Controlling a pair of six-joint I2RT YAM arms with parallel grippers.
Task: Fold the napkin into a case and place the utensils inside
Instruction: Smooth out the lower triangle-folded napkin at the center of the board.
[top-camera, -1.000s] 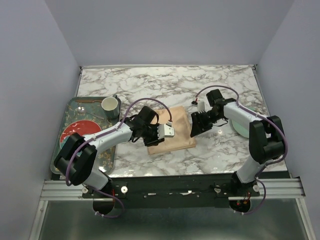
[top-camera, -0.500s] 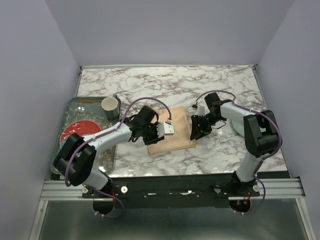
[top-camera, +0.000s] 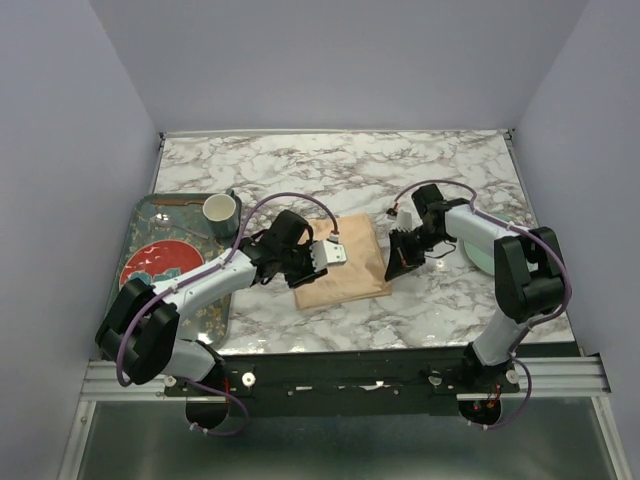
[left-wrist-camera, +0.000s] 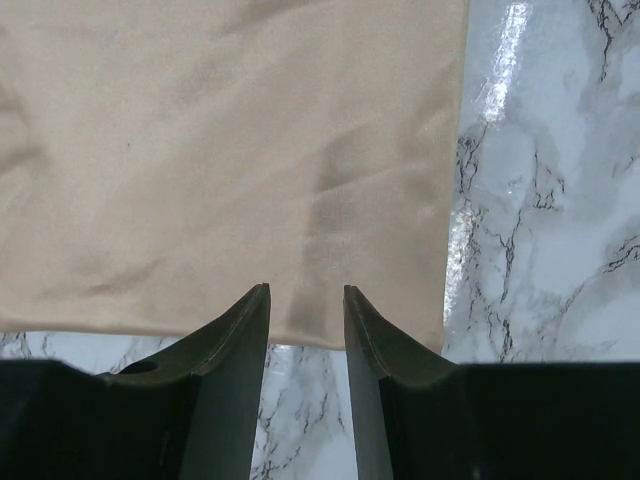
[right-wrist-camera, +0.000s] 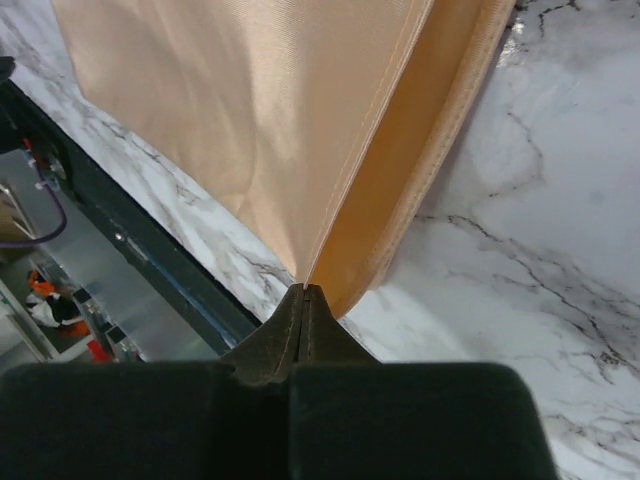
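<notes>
Top external count: one folded peach-orange satin cloth napkin (top-camera: 350, 268), two arms, one white-and-grey marble bench (top-camera: 400, 170), one grey patterned tray (top-camera: 212, 305), one red round plate (top-camera: 155, 265), one cream cup (top-camera: 220, 210), one pale green plate (top-camera: 480, 262).

Napkin lies as a layered rectangle mid-bench, between the two arms and slightly skewed. The tray sits at the bench's left edge, well apart from the napkin, with the red round plate and cream cup on it. The pale green plate is on the right, partly under the right arm.

Left tool (top-camera: 330, 258) is over the napkin's left part. On the left wrist view it (left-wrist-camera: 305, 290) has its jaws spread with a clear gap and nothing between them. The tips sit at one hem of the napkin (left-wrist-camera: 230, 150); can't tell if they touch the cloth.

Right tool (top-camera: 393, 272) is at the napkin's right edge. On the right wrist view it (right-wrist-camera: 303, 292) is pressed together, pinching a corner of the top layer. That layer of the napkin (right-wrist-camera: 250, 130) is lifted off the layers below, opening a wedge.

Room: bare marble behind the napkin up to the far wall. There's a bare strip between the napkin and the pale green plate, and a narrower strip between the napkin's near hem and the bench's near edge.
</notes>
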